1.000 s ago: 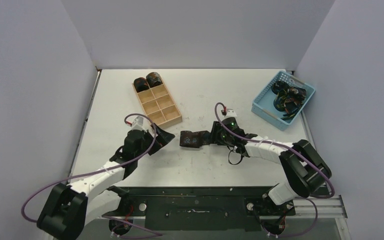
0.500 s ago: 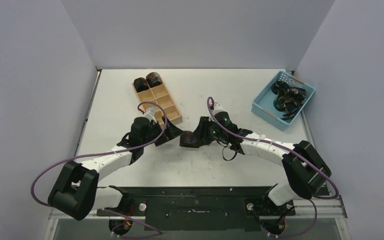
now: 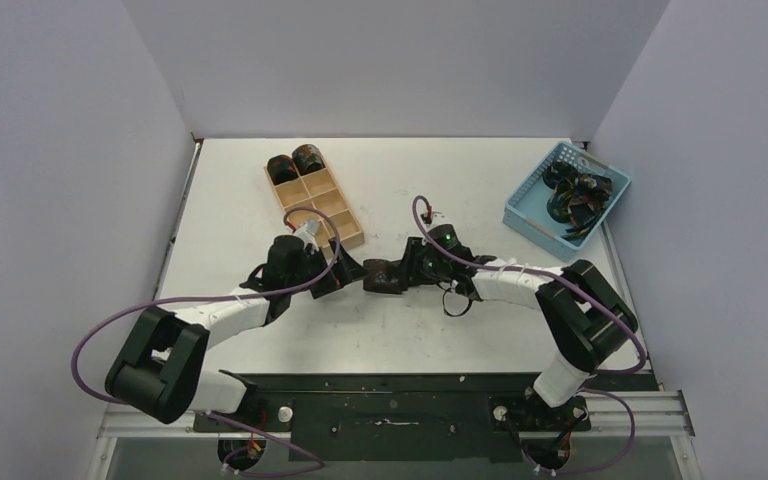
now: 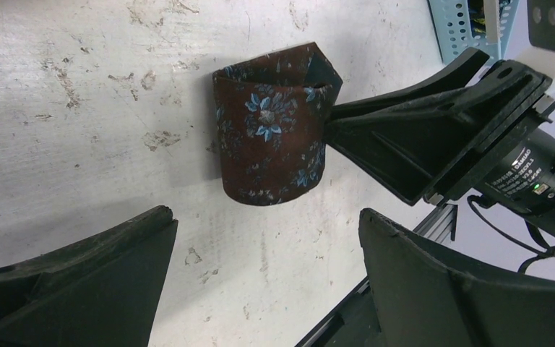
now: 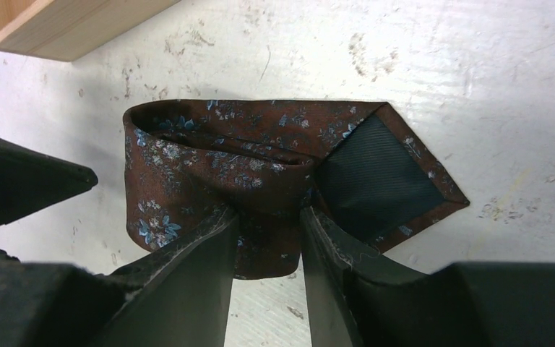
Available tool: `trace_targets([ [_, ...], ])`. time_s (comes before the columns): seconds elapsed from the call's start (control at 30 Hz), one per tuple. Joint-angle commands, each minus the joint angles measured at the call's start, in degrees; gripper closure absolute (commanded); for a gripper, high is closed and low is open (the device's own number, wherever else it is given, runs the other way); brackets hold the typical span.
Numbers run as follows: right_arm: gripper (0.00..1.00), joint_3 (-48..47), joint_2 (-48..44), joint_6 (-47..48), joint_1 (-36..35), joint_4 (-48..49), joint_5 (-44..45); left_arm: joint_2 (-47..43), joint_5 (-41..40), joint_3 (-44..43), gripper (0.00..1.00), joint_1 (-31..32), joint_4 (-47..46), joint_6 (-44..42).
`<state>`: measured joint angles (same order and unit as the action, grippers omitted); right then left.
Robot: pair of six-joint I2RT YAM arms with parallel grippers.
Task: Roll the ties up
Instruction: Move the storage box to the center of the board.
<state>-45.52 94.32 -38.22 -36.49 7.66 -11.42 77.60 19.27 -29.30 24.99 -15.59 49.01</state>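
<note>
Left pincer (image 4: 266, 214): jaws wide apart, holding nothing, just left of the necktie.
Task's thing: dark brown fabric necktie with small blue flowers (image 5: 217, 166), loosely rolled on the pale scuffed surface (image 3: 460, 180) between both pincers.
Seen in the right wrist view only: its black-lined pointed end, folded open.
Right pincer (image 5: 267, 212): clamped on the roll's fold.
Around: tan wooden tray (image 3: 332, 222) with two rolled ties (image 3: 295, 165) in its far compartments; light blue plastic basket (image 3: 532, 212) at far right.
Writing: white print on the right arm (image 4: 524, 163), too small to read.
</note>
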Motion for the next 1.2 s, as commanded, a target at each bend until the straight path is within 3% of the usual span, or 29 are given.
trace_targets([
  [0.0, 0.63, 1.2, 1.0, -0.4, 1.6, 2.3, 0.9, 1.2, 2.2, -2.5, 0.03, -0.5, -2.4, -1.0],
  [0.83, 0.65, 8.6, 5.0, -1.7, 6.0, 8.1, -2.6, 17.8, 2.8, -13.8, 0.00, 3.2, -1.7, 1.7],
  [0.9, 0.65, 9.3, 4.7, -1.5, 6.1, 8.5, -2.4, 18.7, 2.6, -14.3, 0.06, 3.3, -1.6, 2.6],
  [1.17, 0.59, 9.6, 0.5, -0.8, 6.0, 9.1, -1.8, 16.3, -0.3, -12.4, 0.10, 4.0, -2.0, 5.1],
])
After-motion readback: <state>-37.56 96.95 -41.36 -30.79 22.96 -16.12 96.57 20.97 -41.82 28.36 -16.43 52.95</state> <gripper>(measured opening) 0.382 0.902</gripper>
